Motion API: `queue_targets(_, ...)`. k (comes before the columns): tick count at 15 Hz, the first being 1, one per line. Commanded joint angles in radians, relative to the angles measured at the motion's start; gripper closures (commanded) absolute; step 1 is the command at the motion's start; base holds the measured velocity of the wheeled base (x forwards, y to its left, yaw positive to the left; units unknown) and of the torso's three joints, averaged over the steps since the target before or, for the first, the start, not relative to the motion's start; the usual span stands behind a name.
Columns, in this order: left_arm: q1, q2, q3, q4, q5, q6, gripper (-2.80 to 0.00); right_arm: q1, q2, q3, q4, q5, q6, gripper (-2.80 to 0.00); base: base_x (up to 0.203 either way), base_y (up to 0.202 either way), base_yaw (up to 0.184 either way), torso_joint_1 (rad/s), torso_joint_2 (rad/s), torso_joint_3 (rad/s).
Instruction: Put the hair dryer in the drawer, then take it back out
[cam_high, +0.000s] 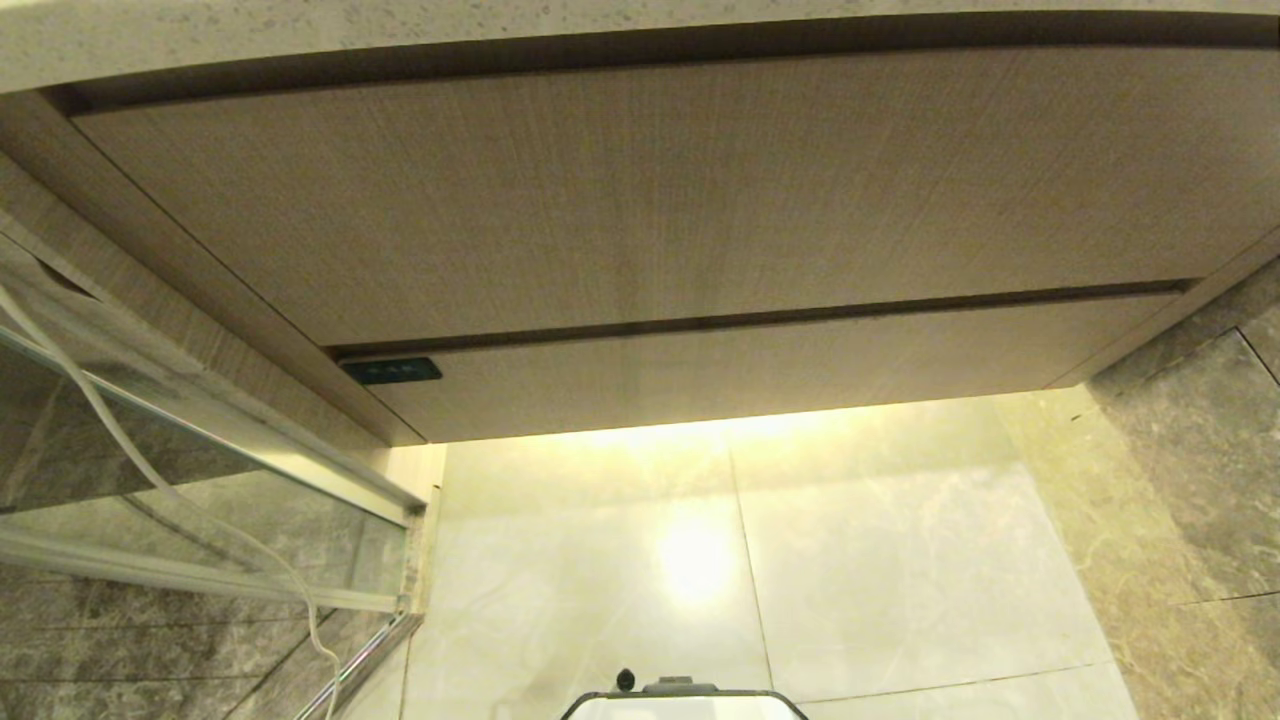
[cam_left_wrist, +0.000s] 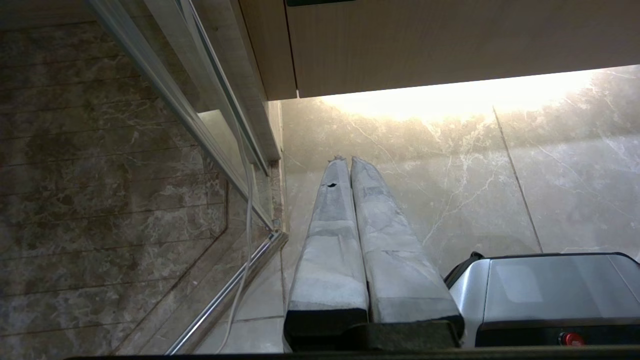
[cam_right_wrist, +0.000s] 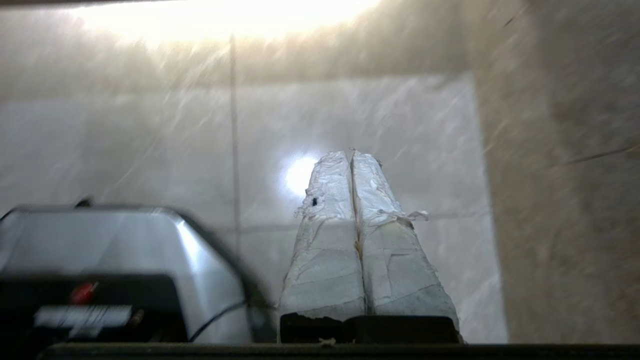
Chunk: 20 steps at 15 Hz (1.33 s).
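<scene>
Hand (cam_right_wrist: 351, 155) closed tight, empty.

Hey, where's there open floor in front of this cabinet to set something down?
The pale floor tiles lie bare between the cabinet front above, the glass door frame on the left and the dark marble wall on the right. It is tighter at the left, where a white cord hangs, and near the robot base.

The drawer (cam_high: 760, 370) is pushed shut, its narrow light-brown wood-grain front strip flush under the taller panel, just above the floor. No hair dryer shows.
</scene>
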Motion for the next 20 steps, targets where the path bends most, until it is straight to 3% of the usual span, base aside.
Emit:
queue_targets(1, 0.000, 0.000, 0.002, 0.000, 0.000, 0.000, 0.00, 0.011, -0.035, 0.023, 0.023, -0.069, -0.020, 0.00, 0.000, 0.000, 0.000, 0.000, 0.00, 0.000)
queue_targets(7, 0.000, 0.000, 0.000, 0.000, 0.000, 0.000, 0.00, 0.024, -0.041, 0.022, 0.030, -0.066, 0.009, 0.00, 0.000, 0.000, 0.000, 0.000, 0.00, 0.000)
queue_targets(12, 0.000, 0.000, 0.000, 0.000, 0.000, 0.000, 0.00, 0.090, -0.318, 0.022, 0.034, -0.068, 0.036, 0.00, 0.000, 0.000, 0.000, 0.000, 0.00, 0.000)
queue_targets(20, 0.000, 0.000, 0.002, 0.000, 0.000, 0.000, 0.00, 0.100, -0.310, 0.022, 0.090, -0.074, 0.089, 0.00, 0.000, 0.000, 0.000, 0.000, 0.00, 0.000)
